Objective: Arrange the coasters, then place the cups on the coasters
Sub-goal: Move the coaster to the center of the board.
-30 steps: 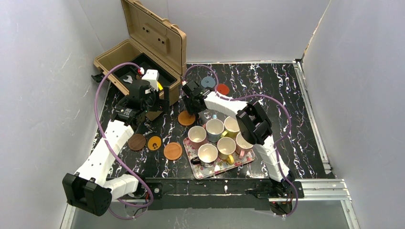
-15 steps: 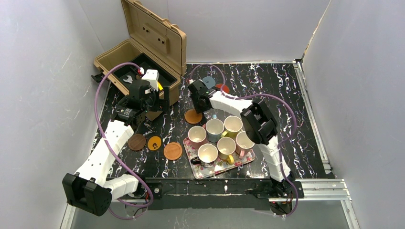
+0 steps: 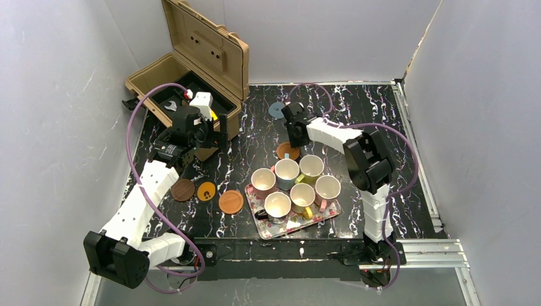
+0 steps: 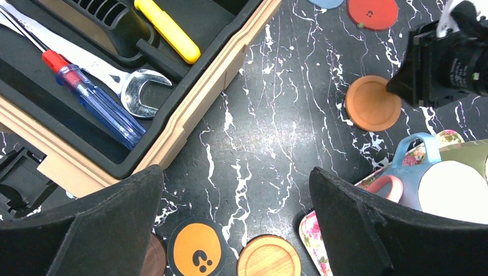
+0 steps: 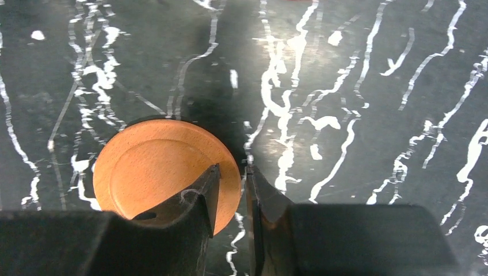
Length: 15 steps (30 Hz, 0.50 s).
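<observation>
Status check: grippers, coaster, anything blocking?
Left gripper open, empty, by the toolbox. Right gripper shut on rim of orange coaster. Six cups all on the tray. Blue cup close beside that coaster.

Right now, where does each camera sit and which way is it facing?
Top: high behind the robot, looking down at the table; left arm, right arm show.
Left wrist: over the toolbox edge, facing down; open left gripper shows.
Right wrist: low, facing down; right gripper pinches the coaster.
All three share that coaster.
</observation>
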Available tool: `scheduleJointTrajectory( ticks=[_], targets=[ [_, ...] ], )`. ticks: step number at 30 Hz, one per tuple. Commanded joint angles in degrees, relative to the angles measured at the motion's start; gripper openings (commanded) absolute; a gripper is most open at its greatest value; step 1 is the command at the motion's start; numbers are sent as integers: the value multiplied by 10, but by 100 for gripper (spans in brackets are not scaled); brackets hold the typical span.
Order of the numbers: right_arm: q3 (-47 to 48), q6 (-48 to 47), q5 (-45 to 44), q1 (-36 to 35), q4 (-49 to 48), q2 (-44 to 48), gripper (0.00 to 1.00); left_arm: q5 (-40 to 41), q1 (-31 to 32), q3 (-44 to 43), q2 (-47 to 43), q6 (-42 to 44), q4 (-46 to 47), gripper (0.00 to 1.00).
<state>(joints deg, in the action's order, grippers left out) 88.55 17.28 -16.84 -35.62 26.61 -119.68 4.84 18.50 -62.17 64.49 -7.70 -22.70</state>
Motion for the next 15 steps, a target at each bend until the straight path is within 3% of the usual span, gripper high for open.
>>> scheduleJointTrajectory(
  ticks=[1,15],
  targets=[
    [-43,-14,-24,30,9,22,31,-9,-2,8,0,-5,8,96],
    [-129,-19,-32,173,-14,91,28,5,-2,32,-12,-1,38,96]
  ],
)
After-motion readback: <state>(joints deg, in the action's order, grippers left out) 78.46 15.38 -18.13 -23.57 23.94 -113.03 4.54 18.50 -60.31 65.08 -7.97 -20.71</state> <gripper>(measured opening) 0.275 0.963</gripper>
